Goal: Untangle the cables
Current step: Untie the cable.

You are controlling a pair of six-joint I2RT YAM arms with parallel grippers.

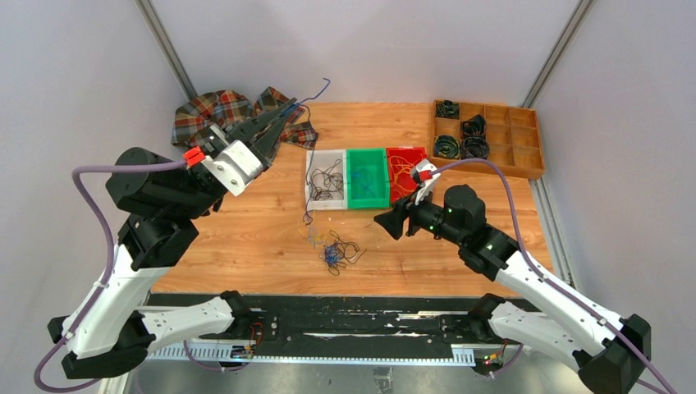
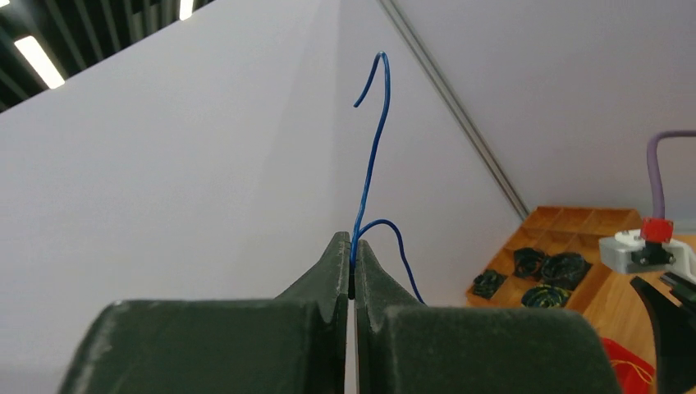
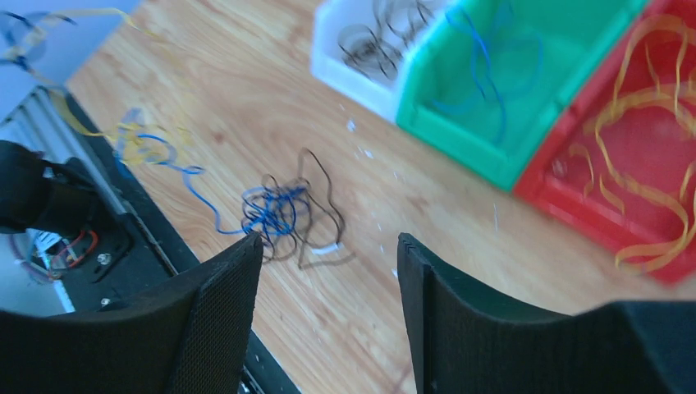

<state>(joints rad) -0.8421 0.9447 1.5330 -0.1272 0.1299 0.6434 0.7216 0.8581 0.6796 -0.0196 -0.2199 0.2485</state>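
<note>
Left gripper (image 2: 352,254): jaws pressed together on a blue cable (image 2: 373,148), raised high over the far-left part of the table (image 1: 246,238).
Blue cable: pinched at the fingertips; one end rises and hooks over at the top, and the other part arcs down to the right.
Right gripper (image 3: 328,246): jaws apart with nothing between them, hovering above the table to the right of the loose tangle.
Tangle of cables (image 1: 336,253): blue and black strands looped together on the wood, near the middle, on the near side of the bins; a few yellow strands (image 3: 123,131) lie just left of it.
White bin (image 1: 326,153): leftmost of three touching bins; black cables (image 1: 327,180) lie inside.
Green bin (image 1: 366,151): middle; blue cables (image 3: 484,66) lie inside.
Red bin (image 1: 405,151): rightmost; yellow-orange cables (image 3: 648,107) lie inside.
Wooden tray (image 1: 542,160): far right corner, with coiled black cords (image 1: 472,135) in its left compartments.
Plaid cloth (image 1: 209,111): crumpled at the far left, partly behind the left gripper.
</note>
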